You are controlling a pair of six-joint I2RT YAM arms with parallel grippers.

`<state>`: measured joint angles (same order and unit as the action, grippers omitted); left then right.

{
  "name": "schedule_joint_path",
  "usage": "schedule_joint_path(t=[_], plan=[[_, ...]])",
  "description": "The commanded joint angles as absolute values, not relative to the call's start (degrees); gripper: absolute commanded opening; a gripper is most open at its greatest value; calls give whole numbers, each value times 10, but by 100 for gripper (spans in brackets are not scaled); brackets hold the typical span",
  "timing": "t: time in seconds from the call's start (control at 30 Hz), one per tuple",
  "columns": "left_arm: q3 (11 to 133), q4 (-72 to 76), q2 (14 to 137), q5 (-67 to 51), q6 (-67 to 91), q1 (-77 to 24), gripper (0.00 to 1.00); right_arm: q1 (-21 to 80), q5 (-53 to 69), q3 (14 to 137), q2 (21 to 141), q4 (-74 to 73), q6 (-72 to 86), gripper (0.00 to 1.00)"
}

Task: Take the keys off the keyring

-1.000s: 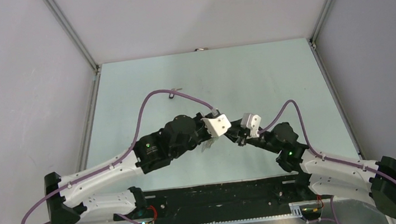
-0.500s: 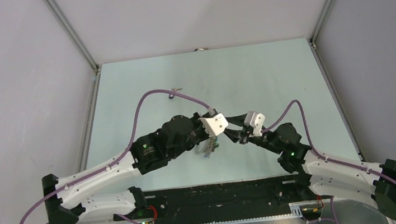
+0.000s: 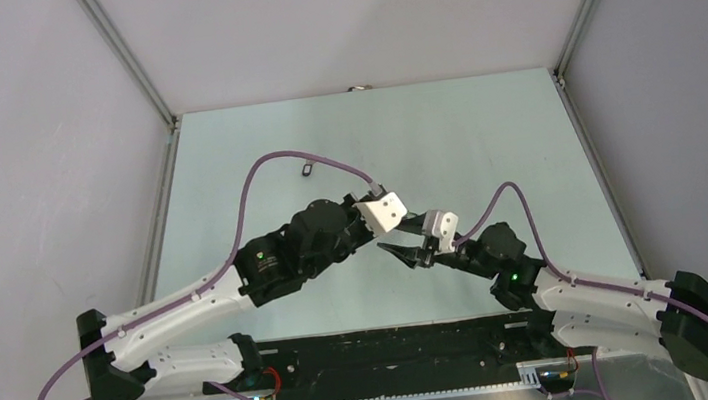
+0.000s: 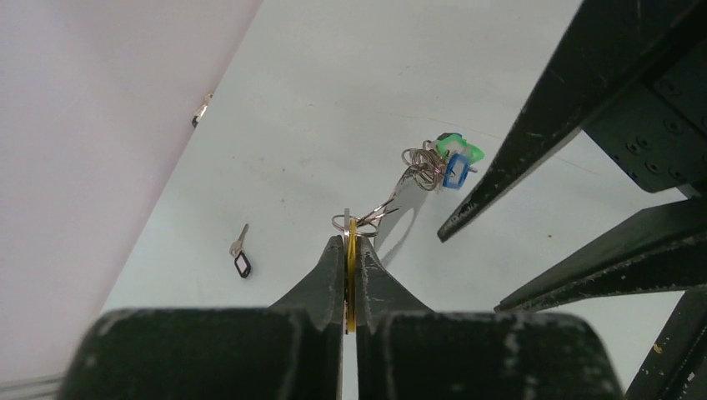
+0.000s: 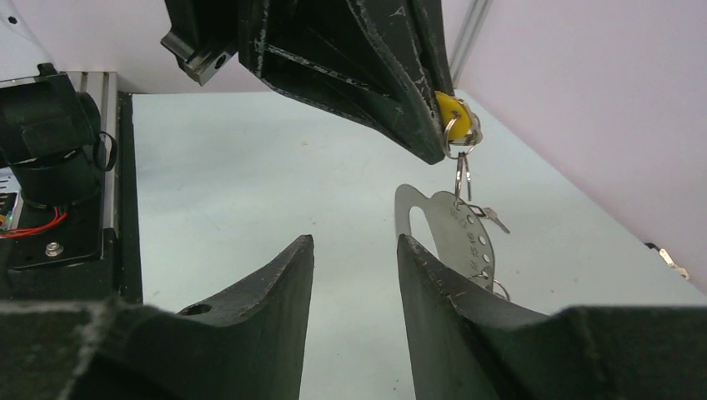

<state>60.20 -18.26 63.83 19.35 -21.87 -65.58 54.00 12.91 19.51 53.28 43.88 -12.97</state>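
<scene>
Left wrist: your left gripper (image 4: 350, 240) was clamped on the yellow key (image 4: 351, 268). The keyring (image 4: 404, 193) dangled beyond it at centre, with the green and blue keys (image 4: 454, 158) at its far end.

Right wrist: your right gripper (image 5: 354, 275) stood apart and empty, lower left of the keyring.

Top external: a loose key (image 3: 309, 170) lay upper left.

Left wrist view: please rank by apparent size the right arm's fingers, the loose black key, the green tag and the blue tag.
1. Right fingers, nearest the camera.
2. Green tag.
3. Blue tag and loose key: key longer, tag wider; unranked.
</scene>
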Motion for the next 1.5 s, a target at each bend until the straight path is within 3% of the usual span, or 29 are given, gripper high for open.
schedule_joint_path(t=[0.0, 0.63, 1.23, 1.47], plan=[[632, -163, 622, 209, -208, -650, 0, 546, 120, 200, 529, 463, -144, 46], [636, -166, 623, 151, -198, -639, 0, 525, 137, 205, 564, 479, -114, 51], [632, -172, 607, 42, -192, -639, 0, 474, 234, 210, 575, 493, -56, 67], [634, -173, 607, 74, -190, -639, 0, 472, 251, 212, 554, 474, -57, 69]])
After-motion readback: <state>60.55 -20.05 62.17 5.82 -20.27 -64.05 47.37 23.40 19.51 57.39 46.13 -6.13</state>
